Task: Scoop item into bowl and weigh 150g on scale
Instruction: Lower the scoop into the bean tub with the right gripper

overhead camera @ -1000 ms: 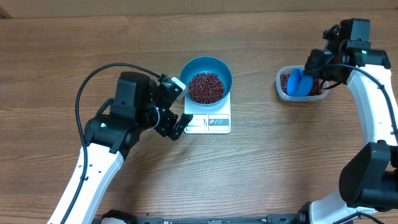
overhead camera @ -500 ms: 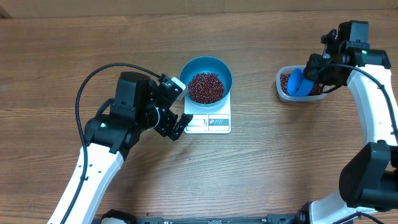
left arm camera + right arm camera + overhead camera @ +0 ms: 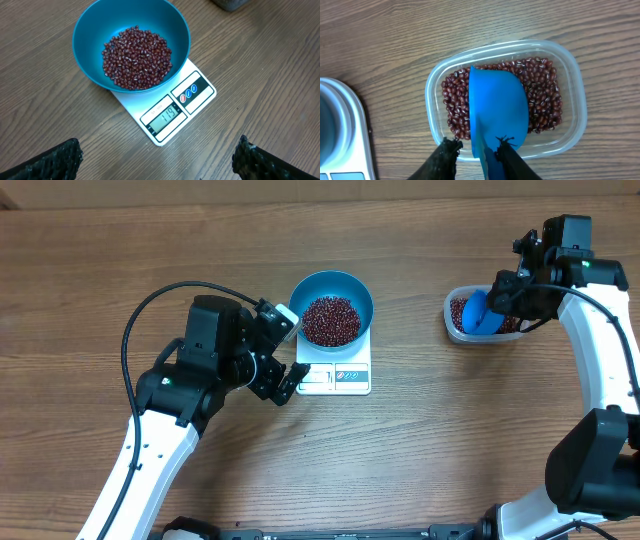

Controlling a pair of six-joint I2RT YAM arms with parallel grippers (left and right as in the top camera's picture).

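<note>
Robot lab bench: wood-grain table [image 3: 420, 470], white left arm [image 3: 160, 445], right arm [image 3: 600, 350].

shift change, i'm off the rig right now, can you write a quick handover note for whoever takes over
Left fingers: open, empty, near the scale.
Right fingers: either side of the scoop handle, grip unclear. The scoop lies in the tub.
Done: bowl on the scale, beans in it, display reads 119.
To do: scoop more from the tub to reach 150.
</note>
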